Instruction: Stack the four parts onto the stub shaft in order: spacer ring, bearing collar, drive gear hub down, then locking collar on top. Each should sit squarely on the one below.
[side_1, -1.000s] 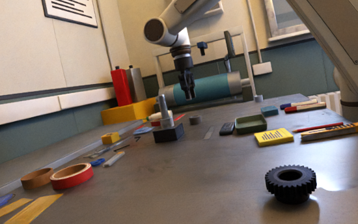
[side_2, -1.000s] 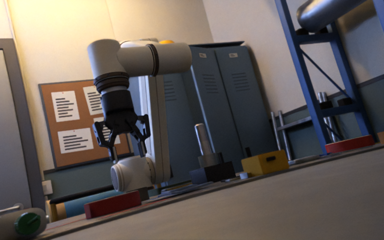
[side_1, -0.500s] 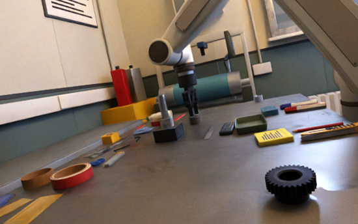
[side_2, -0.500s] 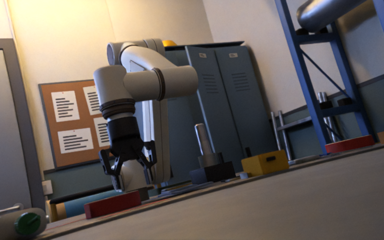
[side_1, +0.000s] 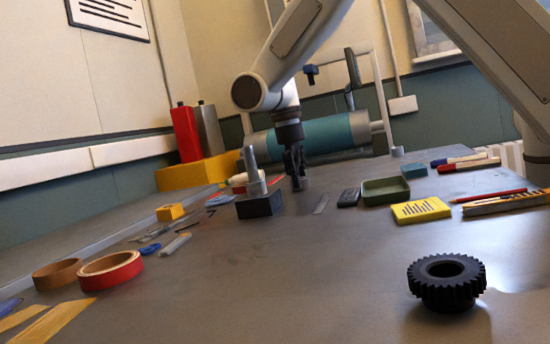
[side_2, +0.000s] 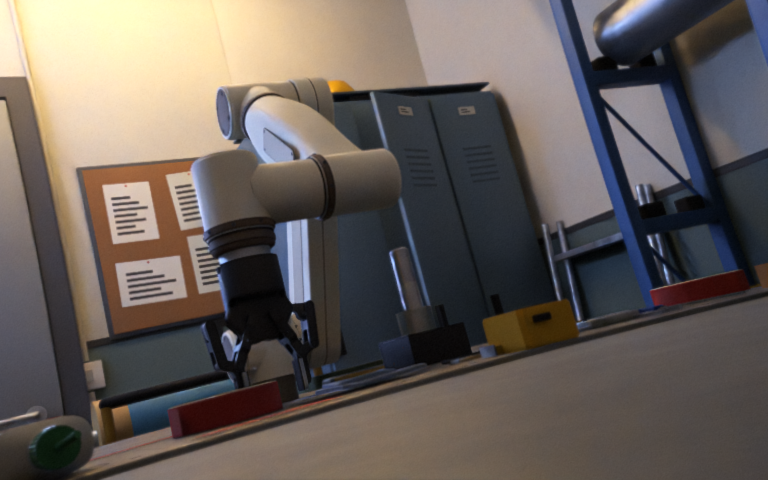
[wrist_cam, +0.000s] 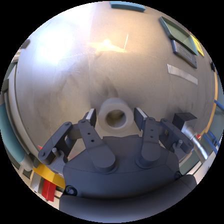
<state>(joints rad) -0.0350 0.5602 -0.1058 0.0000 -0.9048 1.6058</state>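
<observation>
Toward the far side of the grey bench the stub shaft (side_1: 251, 167) stands upright on its dark block (side_1: 259, 203), with a grey ring seated at its foot (side_2: 419, 318). Just to its right my gripper (side_1: 296, 181) is lowered to the bench, open, its fingers on either side of a small grey collar (wrist_cam: 115, 117) that lies flat on the surface. I hold nothing. The black drive gear (side_1: 446, 280) rests on the near right of the bench, far from the shaft. The collar is mostly hidden behind my fingers in the side camera.
Behind the shaft lie a teal and grey cylinder (side_1: 320, 133), a red and a grey canister on a yellow box (side_1: 197, 170). To the right sit a green tray (side_1: 385, 190), a yellow pad (side_1: 420, 210) and pens. Tape rolls (side_1: 110, 270) lie near left.
</observation>
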